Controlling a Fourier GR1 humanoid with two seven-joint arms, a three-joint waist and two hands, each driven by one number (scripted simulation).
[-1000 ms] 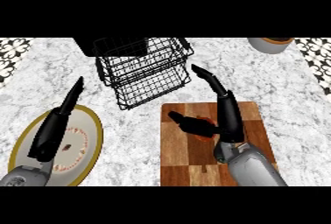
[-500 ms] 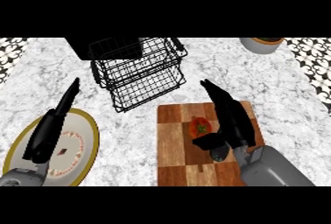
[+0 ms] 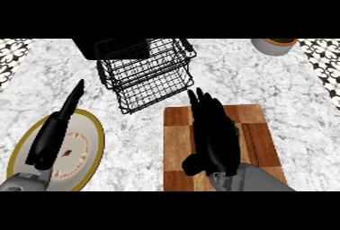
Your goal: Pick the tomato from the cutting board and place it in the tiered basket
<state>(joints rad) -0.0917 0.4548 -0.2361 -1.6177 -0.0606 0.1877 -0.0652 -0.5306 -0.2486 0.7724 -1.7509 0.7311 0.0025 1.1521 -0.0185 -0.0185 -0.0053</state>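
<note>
The brown wooden cutting board (image 3: 256,134), a rectangle of lighter and darker blocks, lies flat on the near right of the marbled surface. The black wire tiered basket (image 3: 146,74) stands upright just beyond its far left corner. The tomato is hidden under the right hand (image 3: 216,139).

Quick tally across the counter (image 3: 285,85)! One cutting board (image 3: 256,134), sitting at the near edge, right of centre. One tiered basket (image 3: 146,74), black wire, up toward the far edge. One plate (image 3: 93,128), gold-rimmed, by the near-left corner. One grey pot (image 3: 274,46) at the far-right corner. Hands, two: left hand (image 3: 56,130) over the plate, right hand (image 3: 214,134) over the board.
</note>
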